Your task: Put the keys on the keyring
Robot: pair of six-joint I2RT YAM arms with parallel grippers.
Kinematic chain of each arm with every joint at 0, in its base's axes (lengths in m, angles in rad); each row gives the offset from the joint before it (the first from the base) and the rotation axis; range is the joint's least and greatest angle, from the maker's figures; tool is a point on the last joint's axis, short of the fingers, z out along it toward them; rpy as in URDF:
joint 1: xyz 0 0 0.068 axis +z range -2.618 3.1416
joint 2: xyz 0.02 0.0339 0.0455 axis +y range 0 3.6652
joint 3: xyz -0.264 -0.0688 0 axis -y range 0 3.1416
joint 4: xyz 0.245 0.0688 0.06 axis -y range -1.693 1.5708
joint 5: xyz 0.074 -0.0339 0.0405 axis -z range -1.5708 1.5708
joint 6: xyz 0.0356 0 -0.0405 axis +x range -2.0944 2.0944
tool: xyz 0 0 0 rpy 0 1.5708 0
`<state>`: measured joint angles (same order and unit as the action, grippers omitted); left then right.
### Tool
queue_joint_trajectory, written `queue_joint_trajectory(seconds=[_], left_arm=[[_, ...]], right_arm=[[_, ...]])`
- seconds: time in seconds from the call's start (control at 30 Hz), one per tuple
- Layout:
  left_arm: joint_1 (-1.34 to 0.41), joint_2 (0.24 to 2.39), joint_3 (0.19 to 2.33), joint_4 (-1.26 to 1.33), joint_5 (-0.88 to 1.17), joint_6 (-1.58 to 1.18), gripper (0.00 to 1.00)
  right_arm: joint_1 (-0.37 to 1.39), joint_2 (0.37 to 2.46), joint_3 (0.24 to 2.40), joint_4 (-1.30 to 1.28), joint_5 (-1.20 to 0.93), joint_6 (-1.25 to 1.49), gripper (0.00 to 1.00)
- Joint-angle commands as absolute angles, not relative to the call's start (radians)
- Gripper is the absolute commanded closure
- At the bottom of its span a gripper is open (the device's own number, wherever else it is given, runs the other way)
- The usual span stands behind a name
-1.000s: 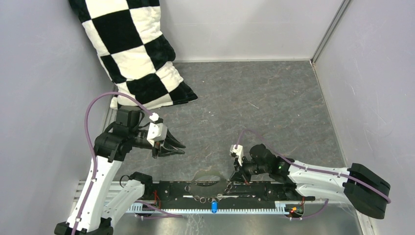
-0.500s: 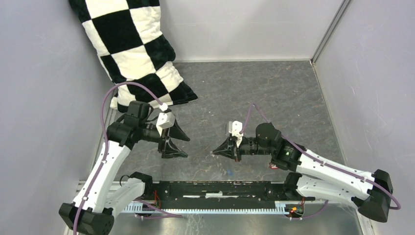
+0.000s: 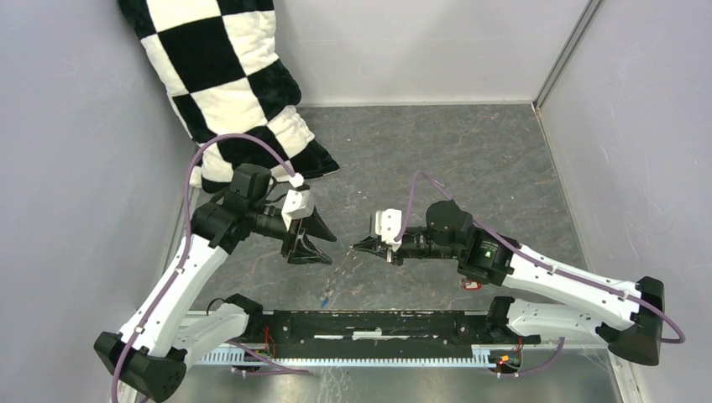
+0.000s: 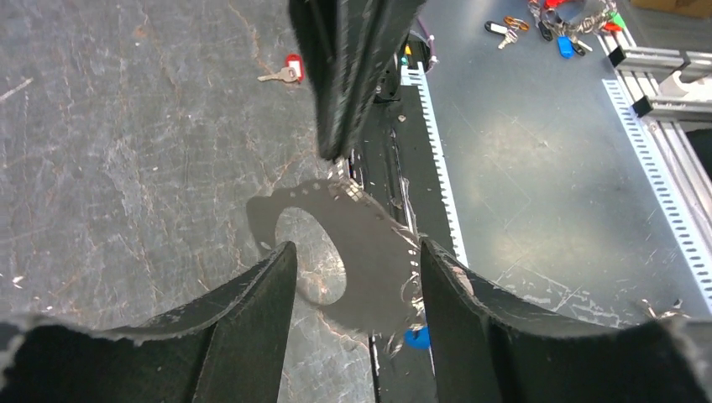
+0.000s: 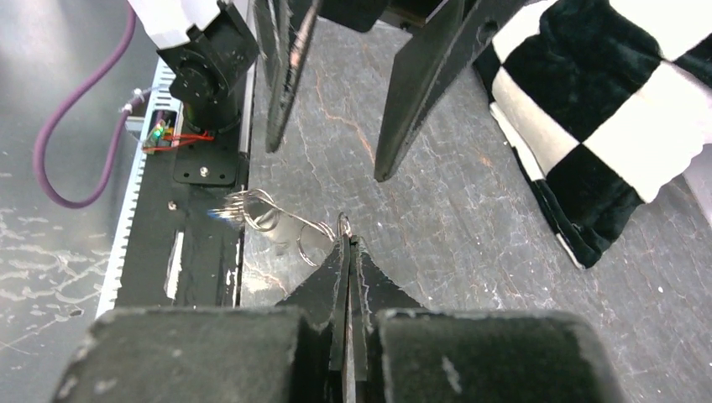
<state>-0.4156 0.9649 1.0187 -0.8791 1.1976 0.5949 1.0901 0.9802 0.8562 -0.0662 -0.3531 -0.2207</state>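
My right gripper (image 3: 359, 245) is shut on the top of the keyring (image 3: 340, 273), a thin grey loop that dangles down and to the left. The blue key (image 3: 323, 297) hangs at its lower end. In the left wrist view the keyring (image 4: 378, 243) hangs between and beyond my open left fingers (image 4: 252, 319), with the blue key (image 4: 416, 337) at the bottom. My left gripper (image 3: 317, 243) is open, just left of the ring, and touches nothing. The red key (image 4: 290, 69) lies on the table to the right of the right gripper (image 4: 340, 126). The right wrist view shows the pinched keyring (image 5: 285, 222).
A black-and-white checkered pillow (image 3: 227, 84) leans in the back left corner. A black rail (image 3: 378, 323) runs along the near table edge between the arm bases. A bunch of spare keys (image 4: 558, 29) lies on the metal sheet beyond the rail. Grey walls close in three sides.
The right gripper has lifted the keyring off the front rail and carried it up and left. The left gripper has opened and moved right, up to the ring.
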Motion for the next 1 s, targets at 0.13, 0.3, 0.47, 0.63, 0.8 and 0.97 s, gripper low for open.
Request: queue_joint_trajectory(seconds=[0.13,0.3,0.47,0.63,0.8,0.97], left_arm=[[-0.454,0.931,1.01,-0.85,1.162,0.69,0.44],[-0.459,0.94,1.008,-0.834,1.12,0.696,0.55],[-0.459,0.926,1.009,-0.782,1.106,0.649,0.6],[-0.462,0.911,1.005,-0.789,1.176,0.615,0.58],[-0.47,0.904,1.006,-0.806,1.183,0.61,0.58],[-0.479,0.899,1.003,-0.806,1.179,0.595,0.58]], right_arm=[[1.117,1.034,0.962,-0.033,-0.323,-0.284,0.99],[1.147,1.056,0.992,-0.034,-0.314,-0.281,0.99],[1.161,1.071,1.002,-0.039,-0.303,-0.281,0.99],[1.17,1.082,1.011,-0.03,-0.288,-0.275,0.99],[1.182,1.091,1.02,-0.023,-0.281,-0.268,0.99],[1.194,1.096,1.028,-0.022,-0.267,-0.264,0.99]])
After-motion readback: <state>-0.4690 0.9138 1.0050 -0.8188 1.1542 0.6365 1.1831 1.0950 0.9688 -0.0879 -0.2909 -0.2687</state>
